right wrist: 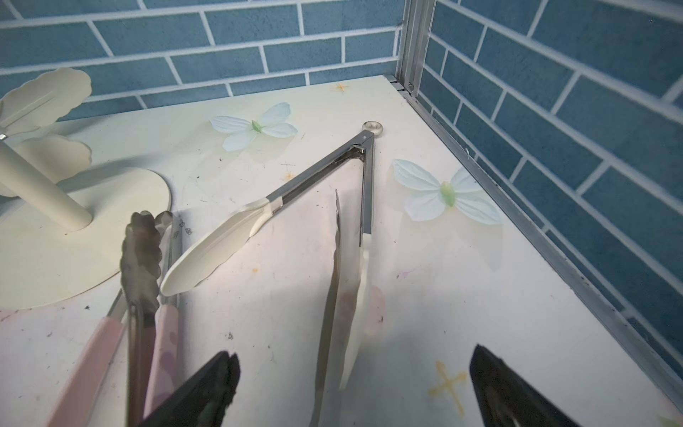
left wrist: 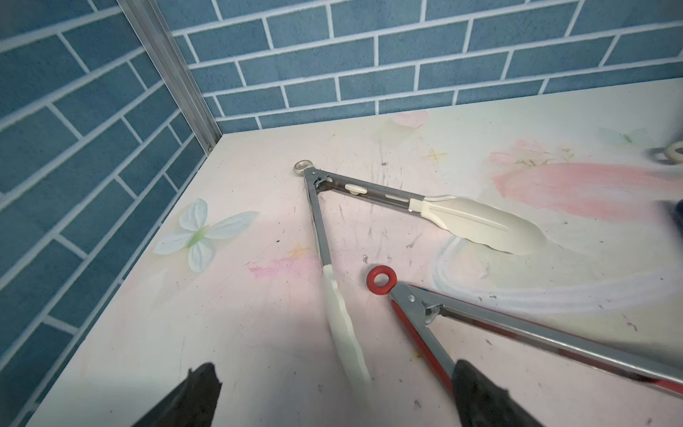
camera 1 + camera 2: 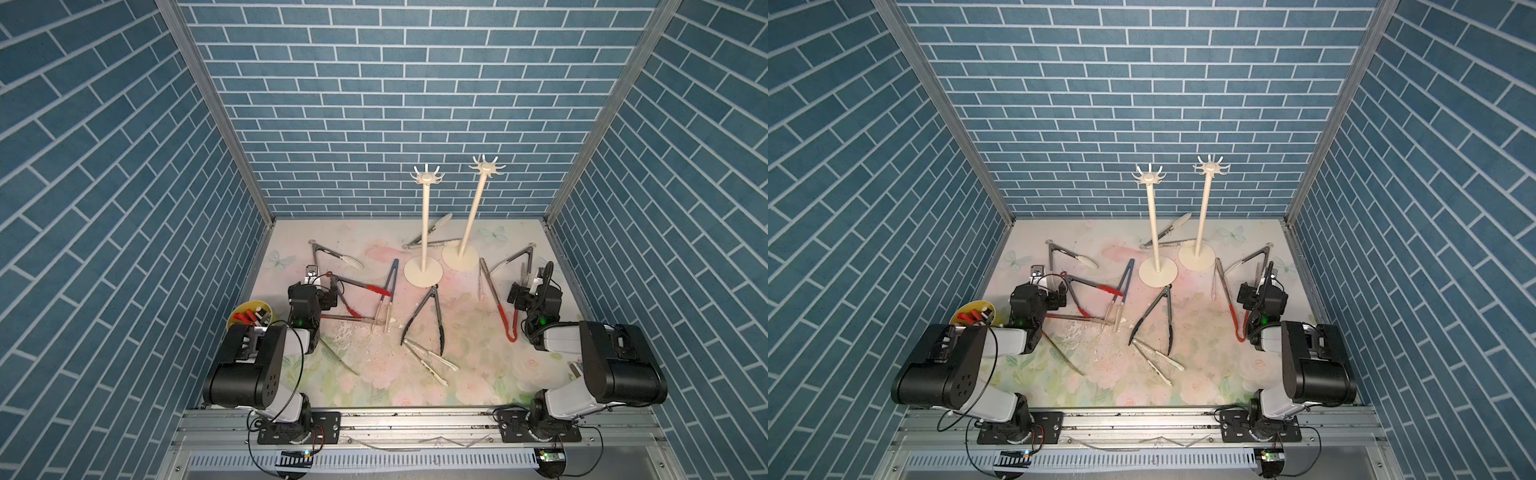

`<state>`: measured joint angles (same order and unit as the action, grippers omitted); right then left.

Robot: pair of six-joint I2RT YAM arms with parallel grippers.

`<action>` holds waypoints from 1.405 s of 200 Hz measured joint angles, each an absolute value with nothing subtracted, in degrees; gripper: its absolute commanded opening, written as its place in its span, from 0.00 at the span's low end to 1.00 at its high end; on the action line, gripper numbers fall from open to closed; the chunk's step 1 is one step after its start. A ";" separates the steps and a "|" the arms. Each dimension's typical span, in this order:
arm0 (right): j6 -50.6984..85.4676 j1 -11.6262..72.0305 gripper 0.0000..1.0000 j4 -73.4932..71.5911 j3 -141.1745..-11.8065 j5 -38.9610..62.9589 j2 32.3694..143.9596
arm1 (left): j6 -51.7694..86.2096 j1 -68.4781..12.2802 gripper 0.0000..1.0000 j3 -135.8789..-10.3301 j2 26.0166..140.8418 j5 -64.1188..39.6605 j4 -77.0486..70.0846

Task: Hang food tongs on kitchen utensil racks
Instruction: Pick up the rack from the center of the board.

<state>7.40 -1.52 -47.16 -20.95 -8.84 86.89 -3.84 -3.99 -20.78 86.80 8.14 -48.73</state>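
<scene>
Top views, arms: both arms fold forward from the front rail, with their wrists low over the table (image 3: 478, 374). The left gripper (image 3: 311, 275) is near the left wall and the right gripper (image 3: 536, 277) near the right wall.
Top views, tongs: the food tongs (image 3: 361, 289) lie scattered flat on the table, around and behind two cream racks (image 3: 1154, 224) that stand upright side by side at the back.
Top views, surroundings: a yellow bowl (image 3: 245, 308) sits beside the left arm, which partly covers it.
Top views, hidden: the jaws are hard to make out from above.
Left wrist, gripper: it is released, with its black fingers (image 2: 199, 392) wide apart and holding nothing.
Left wrist, tongs: the white-tipped tongs (image 2: 369, 192) lie open in a V, with one tip running between the fingers. The red-ringed tongs (image 2: 480, 325) lie just beside them, one arm passing under a finger.
Left wrist, unclear: the near tip is blurred, so contact cannot be told.
Right wrist, gripper: the right gripper (image 1: 354, 353) is released and empty.
Right wrist, tongs: the cream-bladed tongs (image 1: 321, 173) lie open, with one arm pointing between the fingers. The pink-handled tongs (image 1: 142, 258) lie beside a rack base (image 1: 55, 258).
Right wrist, unclear: a blurred grey scalloped blade (image 1: 338, 258) overlaps that arm, and it cannot be told what it belongs to.
</scene>
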 measured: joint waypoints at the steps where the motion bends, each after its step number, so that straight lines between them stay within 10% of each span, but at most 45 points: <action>1: 7.38 -1.52 0.99 -47.16 -20.95 -8.84 86.89 | -3.86 -3.99 0.99 -20.78 86.80 8.14 -48.73; 156: 6.96 -1.50 0.93 -44.31 -21.61 -8.80 85.78 | -3.97 -3.14 0.99 -20.67 85.76 7.40 -49.39; 218: 7.29 -0.23 0.94 -24.73 -28.49 -7.92 66.32 | -8.58 -15.68 0.99 -17.45 63.07 15.68 -47.29; 281: 9.28 4.32 0.96 -8.25 -28.51 -1.54 46.74 | -2.07 -22.52 0.99 -23.57 56.36 2.55 -44.49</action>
